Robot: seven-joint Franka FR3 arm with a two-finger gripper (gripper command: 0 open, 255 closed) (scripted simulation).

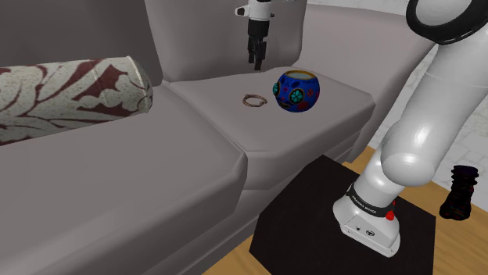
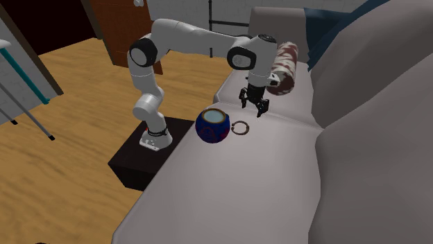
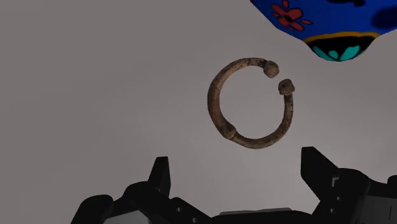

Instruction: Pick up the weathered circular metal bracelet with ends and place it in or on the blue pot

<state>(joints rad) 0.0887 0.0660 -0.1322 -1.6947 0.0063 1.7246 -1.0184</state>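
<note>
Scene: a white robot arm (image 2: 187, 35) reaches from its black box stand (image 2: 139, 163) over a grey sofa seat (image 1: 195, 133), beside a wooden floor (image 2: 76, 104).

Bracelet: the bracelet (image 3: 212, 102) lies flat on the seat cushion, just beside the blue pot (image 1: 296, 91) and on the shoulder view's left of it; the two are apart, not touching. It also shows from the side (image 1: 256, 105) and from across the sofa (image 2: 233, 128).

Material and shape: a thin, brown, mottled band with a pitted, worn surface, bent into an open ring and finished with a small knob at each end.

Which way it points: the gap between the knobs faces the pot and away from the fingers. The ring is close to round, so no long axis stands out.

Pot: round-bellied, glossy blue, painted with red flowers and teal spots, with a yellow band near the rim (image 3: 331, 25); it stands upright with its mouth open (image 2: 211, 125).

Gripper: the black gripper (image 3: 235, 162) hangs above the cushion with its fingers (image 3: 160, 172) spread apart and clasping nothing; the bracelet lies beyond the tips, untouched. From the side it points straight down (image 1: 257, 64), as it does from across the sofa (image 2: 255, 111).

Cushioning: smooth, matte grey upholstery.

Bolster: a cylindrical pillow (image 1: 70, 90) in off-white with a dark red leaf pattern lies well apart from the bracelet (image 2: 286, 66).
</note>
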